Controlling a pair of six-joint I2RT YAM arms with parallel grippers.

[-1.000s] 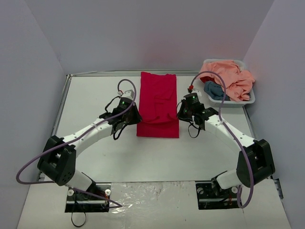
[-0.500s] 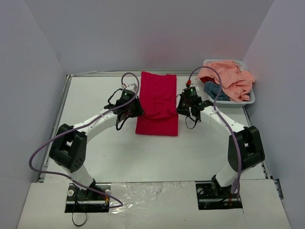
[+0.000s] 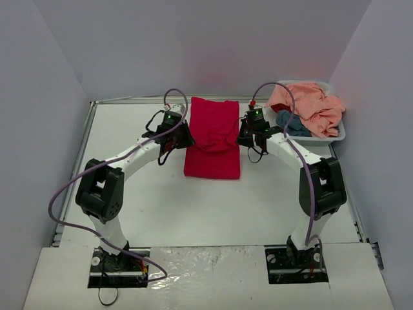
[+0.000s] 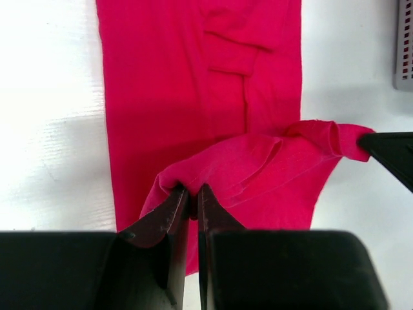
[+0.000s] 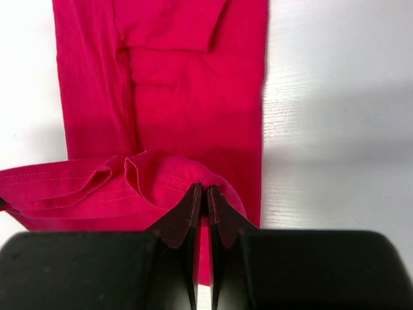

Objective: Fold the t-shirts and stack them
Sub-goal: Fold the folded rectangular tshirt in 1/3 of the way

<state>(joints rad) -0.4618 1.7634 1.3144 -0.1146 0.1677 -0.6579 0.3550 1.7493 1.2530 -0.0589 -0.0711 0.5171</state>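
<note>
I see the red shirt (image 3: 213,139), soft matte knit folded into a long rectangle, lying mid-worktop (image 3: 142,194). My left gripper (image 4: 192,196) and right gripper (image 5: 206,196) each pinch a near hem corner, the raised cloth sagging in rumpled folds between them. A peach shirt (image 3: 313,103) and a teal shirt (image 3: 290,121) sit crumpled in the white basket (image 3: 322,139).

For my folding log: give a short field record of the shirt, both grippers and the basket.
shirt: crimson-red cloth t-shirt, folded into a long strip, near hem lifted
left gripper: shut on hem's left corner
right gripper: shut on hem's right corner
basket: white plastic basket, far right, holding peach-pink cloth shirt and teal-blue cloth shirt
</note>
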